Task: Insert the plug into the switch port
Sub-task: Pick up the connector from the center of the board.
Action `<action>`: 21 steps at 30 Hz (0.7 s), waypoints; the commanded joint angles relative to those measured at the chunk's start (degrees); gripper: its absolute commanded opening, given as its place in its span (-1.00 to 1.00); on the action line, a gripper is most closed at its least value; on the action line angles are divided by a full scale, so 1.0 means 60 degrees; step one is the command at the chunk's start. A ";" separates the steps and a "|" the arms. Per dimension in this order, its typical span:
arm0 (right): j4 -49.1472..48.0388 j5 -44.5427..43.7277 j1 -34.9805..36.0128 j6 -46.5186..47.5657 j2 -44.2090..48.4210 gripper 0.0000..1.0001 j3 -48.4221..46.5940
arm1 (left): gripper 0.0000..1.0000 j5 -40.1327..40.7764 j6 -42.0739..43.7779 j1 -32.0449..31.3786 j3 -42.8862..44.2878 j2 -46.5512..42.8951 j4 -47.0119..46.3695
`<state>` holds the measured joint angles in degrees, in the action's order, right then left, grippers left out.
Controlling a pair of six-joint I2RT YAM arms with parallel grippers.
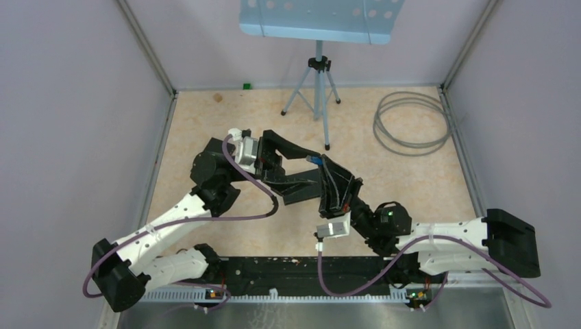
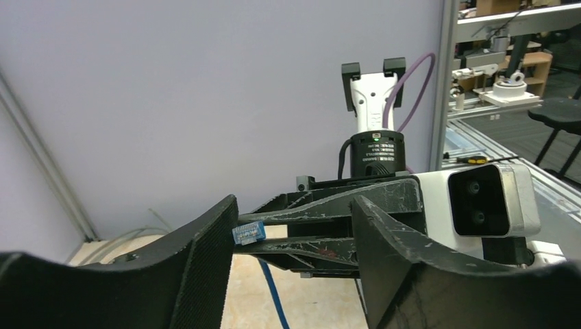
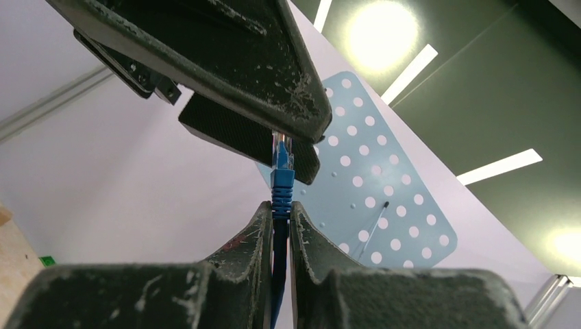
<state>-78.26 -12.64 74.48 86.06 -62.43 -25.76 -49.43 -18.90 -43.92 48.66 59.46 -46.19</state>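
Note:
My right gripper is shut on the blue cable just behind the plug, which is clear with a ribbed blue boot and sticks out past the fingertips. In the left wrist view the plug lies between the fingers of my left gripper, close against the left finger's pad and well apart from the right one. The left jaws stand open around it. From above, both grippers meet mid-table at the plug. The switch port is out of view.
A blue perforated stand plate on a tripod stands at the back. A coil of grey cable lies at the back right and a small green object by the back wall. Blue cable hangs below the grippers.

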 commanded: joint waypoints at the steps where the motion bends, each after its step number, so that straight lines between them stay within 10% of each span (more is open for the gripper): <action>1: -0.0824 -0.0250 0.0057 0.0206 0.0130 -1.00 -0.0006 | 0.28 0.0414 0.0221 -0.0048 0.0122 -0.0364 0.0120; 18: -0.0459 -0.0134 0.0097 -0.0364 0.0424 -1.00 0.0073 | -1.00 0.0379 0.0790 -0.0048 0.0377 -0.0198 0.1065; 21: 0.0421 -0.0211 0.0112 -0.1300 0.0904 -0.56 0.0108 | -1.00 0.0115 0.1214 -0.0050 0.0449 -0.0238 0.1489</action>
<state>-77.56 -12.82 74.87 84.49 -61.23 -24.73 -44.53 -14.66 -43.77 49.19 58.52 -41.36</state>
